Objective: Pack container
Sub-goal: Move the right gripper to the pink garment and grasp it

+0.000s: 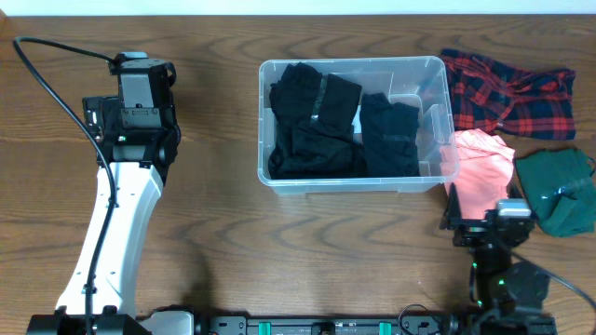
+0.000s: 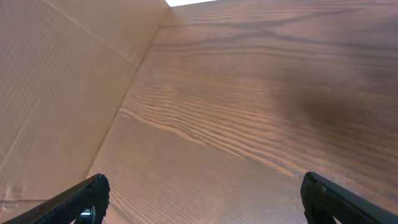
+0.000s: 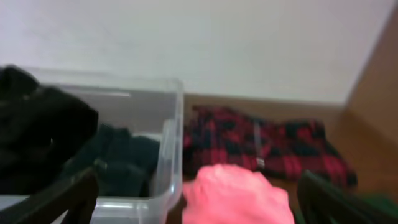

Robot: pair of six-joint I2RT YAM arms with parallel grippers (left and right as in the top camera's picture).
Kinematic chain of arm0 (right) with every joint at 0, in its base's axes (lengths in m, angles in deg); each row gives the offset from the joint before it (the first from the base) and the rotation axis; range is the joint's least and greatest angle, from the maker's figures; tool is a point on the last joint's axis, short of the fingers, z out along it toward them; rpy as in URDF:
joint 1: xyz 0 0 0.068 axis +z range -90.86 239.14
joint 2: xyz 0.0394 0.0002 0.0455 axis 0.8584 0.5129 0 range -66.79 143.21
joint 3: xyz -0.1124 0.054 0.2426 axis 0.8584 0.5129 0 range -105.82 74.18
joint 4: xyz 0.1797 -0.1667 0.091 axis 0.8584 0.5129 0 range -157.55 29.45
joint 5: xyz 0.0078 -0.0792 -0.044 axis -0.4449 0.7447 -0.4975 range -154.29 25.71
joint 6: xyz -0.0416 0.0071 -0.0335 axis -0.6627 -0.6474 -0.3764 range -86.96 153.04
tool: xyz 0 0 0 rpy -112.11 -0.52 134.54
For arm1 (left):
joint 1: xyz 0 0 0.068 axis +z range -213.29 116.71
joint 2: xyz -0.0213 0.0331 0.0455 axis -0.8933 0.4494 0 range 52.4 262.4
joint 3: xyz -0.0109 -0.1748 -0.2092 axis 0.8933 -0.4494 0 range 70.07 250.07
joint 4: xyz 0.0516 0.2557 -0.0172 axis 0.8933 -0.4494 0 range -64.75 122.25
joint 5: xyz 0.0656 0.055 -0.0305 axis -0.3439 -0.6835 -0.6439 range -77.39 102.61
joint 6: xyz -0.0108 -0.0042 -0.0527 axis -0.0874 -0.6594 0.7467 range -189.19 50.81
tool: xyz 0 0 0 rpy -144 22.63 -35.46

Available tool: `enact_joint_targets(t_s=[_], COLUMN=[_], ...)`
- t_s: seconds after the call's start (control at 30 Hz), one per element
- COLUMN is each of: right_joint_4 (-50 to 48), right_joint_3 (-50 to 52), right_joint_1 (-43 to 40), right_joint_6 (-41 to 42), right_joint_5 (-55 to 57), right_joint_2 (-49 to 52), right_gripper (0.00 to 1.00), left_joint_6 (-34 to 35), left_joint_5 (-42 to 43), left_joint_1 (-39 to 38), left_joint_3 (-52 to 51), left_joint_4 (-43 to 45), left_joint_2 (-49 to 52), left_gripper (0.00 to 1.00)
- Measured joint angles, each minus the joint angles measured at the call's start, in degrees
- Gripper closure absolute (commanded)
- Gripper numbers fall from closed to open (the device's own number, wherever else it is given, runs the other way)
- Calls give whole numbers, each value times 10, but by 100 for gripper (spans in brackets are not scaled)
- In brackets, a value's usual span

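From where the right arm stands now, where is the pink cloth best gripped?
Probably pinch the raised, bunched top of the pink cloth, coming straight down with the right fingers open. It lies crumpled beside the container, so its folds stand up.

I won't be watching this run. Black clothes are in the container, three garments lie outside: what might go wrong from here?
The black clothes already fill most of the container, so the plaid garment may bulge over the rim. The pink garment lies beside the container wall; the open right gripper might catch that wall or drag the green garment along.
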Motion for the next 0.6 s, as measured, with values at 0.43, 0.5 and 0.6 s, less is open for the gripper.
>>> enact_joint_targets(t_s=[0.43,0.5,0.6], right_joint_4=[219,238,272], right_joint_3=[-334,-362,-393], right_joint_1=[-6,-23,-61], right_joint_6=[73,73,66], right_joint_5=[71,62,33], right_joint_2=[342,408,496], right_gripper=[1,1,1], left_joint_6=[0,0,0], left_joint_5=[0,0,0], left_joint_1=[0,0,0], left_joint_3=[0,0,0], left_joint_4=[0,0,0], left_joint_2=[0,0,0], left_gripper=[2,2,2])
